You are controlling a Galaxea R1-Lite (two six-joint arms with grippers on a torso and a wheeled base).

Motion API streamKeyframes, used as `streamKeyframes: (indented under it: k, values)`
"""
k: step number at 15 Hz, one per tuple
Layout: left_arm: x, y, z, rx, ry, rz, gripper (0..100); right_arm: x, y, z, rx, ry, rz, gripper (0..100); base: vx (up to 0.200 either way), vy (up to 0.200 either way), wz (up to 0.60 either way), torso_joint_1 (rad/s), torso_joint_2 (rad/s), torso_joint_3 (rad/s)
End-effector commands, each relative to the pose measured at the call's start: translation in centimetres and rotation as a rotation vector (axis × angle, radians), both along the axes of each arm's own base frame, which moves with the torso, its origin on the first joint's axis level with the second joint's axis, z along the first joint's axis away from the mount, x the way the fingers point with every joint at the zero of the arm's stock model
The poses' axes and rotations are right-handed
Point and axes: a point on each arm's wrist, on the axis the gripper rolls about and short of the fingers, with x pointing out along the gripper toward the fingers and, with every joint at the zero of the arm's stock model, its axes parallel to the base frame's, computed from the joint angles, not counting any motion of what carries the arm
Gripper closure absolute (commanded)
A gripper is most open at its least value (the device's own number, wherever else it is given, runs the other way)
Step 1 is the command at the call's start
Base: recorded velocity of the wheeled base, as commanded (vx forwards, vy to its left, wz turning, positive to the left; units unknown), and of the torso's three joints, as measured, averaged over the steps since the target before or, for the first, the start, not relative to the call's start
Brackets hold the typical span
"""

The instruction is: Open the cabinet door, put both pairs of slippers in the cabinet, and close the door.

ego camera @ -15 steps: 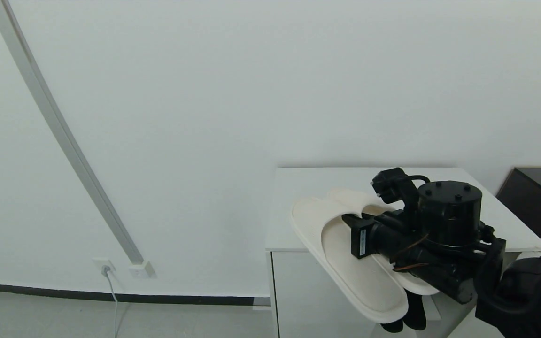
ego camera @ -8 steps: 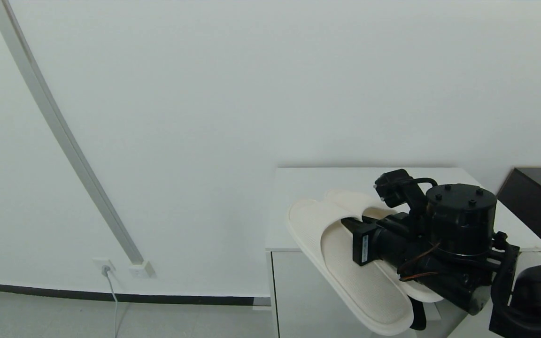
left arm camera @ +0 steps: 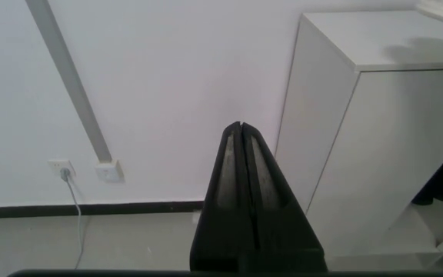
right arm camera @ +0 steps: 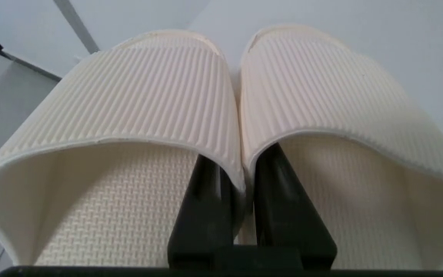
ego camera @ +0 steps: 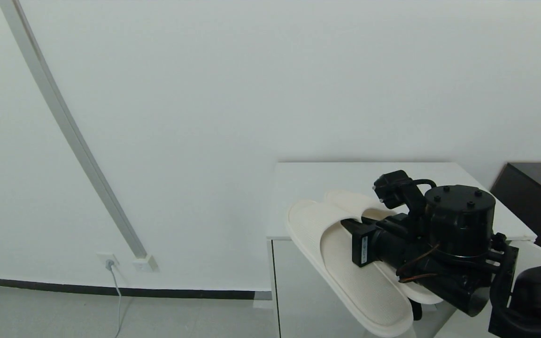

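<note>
A pair of cream slippers (ego camera: 345, 263) hangs in front of the white cabinet (ego camera: 369, 183), toes pointing up and left over its front edge. My right gripper (right arm camera: 237, 196) is shut on the two inner strap edges, its fingers (right arm camera: 206, 200) tucked under the straps. In the right wrist view the ribbed straps of the cream slippers (right arm camera: 168, 92) lie side by side. My left gripper (left arm camera: 241, 154) is shut on nothing, low and left of the cabinet (left arm camera: 360, 115). Low in the cabinet a dark pair of slippers (left arm camera: 435, 188) stands on a shelf, partly hidden.
A white wall stands behind with a slanted grey rail (ego camera: 68, 126) and wall sockets (ego camera: 106, 260) with a cable near the floor. A dark piece of furniture (ego camera: 538, 197) stands right of the cabinet. Bare floor (ego camera: 111, 314) lies left of the cabinet.
My right arm has moved a little at about the same height with the cream slippers. The head camera has shifted a little, so wall and cabinet sit differently.
</note>
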Motion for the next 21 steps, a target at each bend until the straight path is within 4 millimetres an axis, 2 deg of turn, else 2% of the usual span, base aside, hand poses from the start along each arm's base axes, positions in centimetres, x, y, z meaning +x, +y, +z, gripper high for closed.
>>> streamKeyframes:
  k: [1,6,19,21]
  values:
    - [0.01,0.00,0.00,0.000,0.001,0.000,100,0.17,0.13,-0.44,-0.011,0.011,-0.001,100,-0.200,0.000,0.00,-0.007,0.00,0.002]
    - [0.01,0.00,0.00,0.000,0.001,0.000,100,0.08,0.04,-0.64,-0.016,0.015,-0.004,100,-0.200,0.000,0.00,-0.004,0.00,0.001]
    - [0.01,0.00,0.02,-0.001,0.000,0.000,100,0.16,0.12,-0.96,-0.023,0.023,-0.004,100,0.000,0.000,0.00,0.000,0.00,0.000]
    - [0.01,0.00,0.00,0.000,0.001,0.000,100,0.20,0.15,-1.03,-0.024,0.024,-0.004,100,0.000,-0.200,0.00,0.000,0.01,0.000]
